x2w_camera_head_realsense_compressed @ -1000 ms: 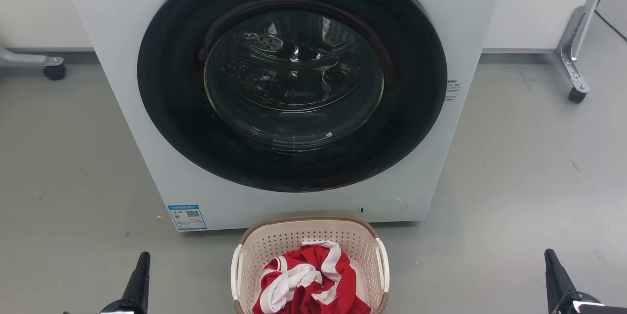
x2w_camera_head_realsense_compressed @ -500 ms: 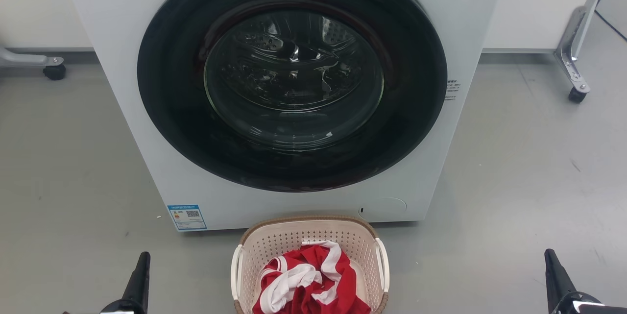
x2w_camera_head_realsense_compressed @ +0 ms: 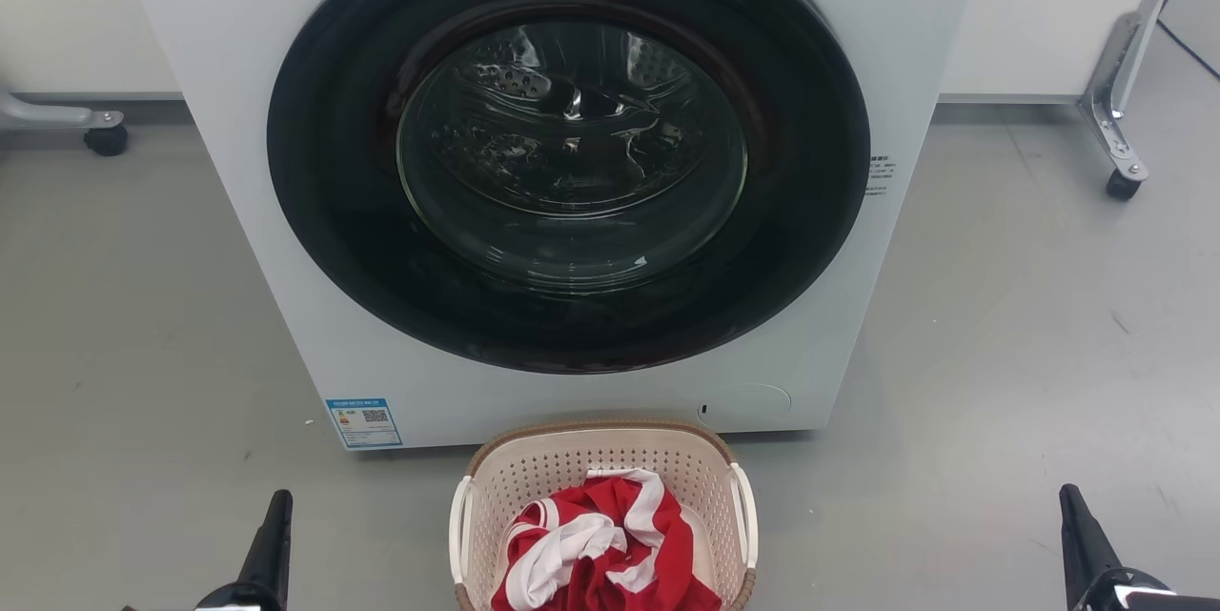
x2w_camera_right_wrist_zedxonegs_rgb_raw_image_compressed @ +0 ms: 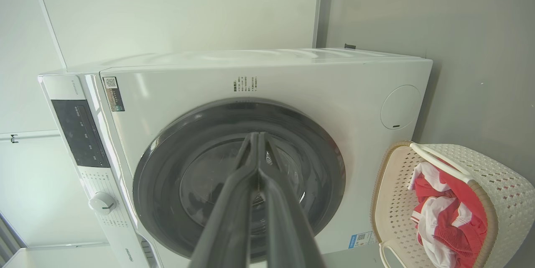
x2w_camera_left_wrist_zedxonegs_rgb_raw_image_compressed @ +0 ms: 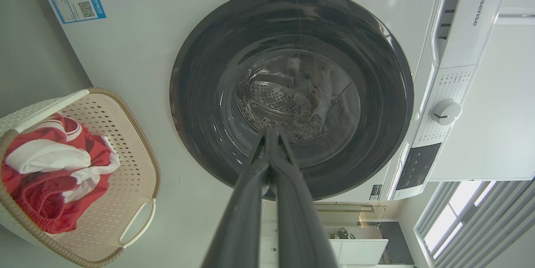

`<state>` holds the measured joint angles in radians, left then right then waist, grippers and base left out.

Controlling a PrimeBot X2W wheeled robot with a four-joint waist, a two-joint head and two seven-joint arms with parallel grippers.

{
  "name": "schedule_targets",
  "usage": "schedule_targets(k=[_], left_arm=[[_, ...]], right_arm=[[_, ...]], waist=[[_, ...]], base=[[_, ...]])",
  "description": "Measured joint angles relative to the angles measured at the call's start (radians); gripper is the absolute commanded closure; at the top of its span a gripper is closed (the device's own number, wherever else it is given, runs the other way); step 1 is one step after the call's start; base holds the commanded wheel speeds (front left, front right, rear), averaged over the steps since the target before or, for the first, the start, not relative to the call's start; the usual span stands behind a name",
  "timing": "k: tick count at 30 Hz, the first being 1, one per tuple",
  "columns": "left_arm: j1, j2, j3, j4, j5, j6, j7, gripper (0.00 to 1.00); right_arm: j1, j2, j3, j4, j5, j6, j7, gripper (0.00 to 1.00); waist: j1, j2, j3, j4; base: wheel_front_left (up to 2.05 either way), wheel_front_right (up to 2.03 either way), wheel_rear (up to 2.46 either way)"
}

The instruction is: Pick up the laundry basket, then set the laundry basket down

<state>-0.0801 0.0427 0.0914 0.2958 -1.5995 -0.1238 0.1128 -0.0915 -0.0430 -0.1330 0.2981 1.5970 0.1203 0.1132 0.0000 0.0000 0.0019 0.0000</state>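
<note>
The laundry basket stands on the grey floor, just in front of the white washing machine and below its round dark door, which is closed. A red and white garment lies inside it. The left tool and the right tool hold nothing — fingers pressed together — each well apart from the basket, one at each side.
</note>
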Motion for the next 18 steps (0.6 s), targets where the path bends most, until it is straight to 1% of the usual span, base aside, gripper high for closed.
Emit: schedule_targets(k=[18], left_arm=[[0.000,0.000,0.000,0.000,-0.001,0.000,0.000,1.00]], right_arm=[[0.000,0.000,0.000,0.000,0.000,0.000,0.000,1.00]], waist=[[0.0000,0.0000,0.000,0.000]], base=[[0.00,0.00,0.00]])
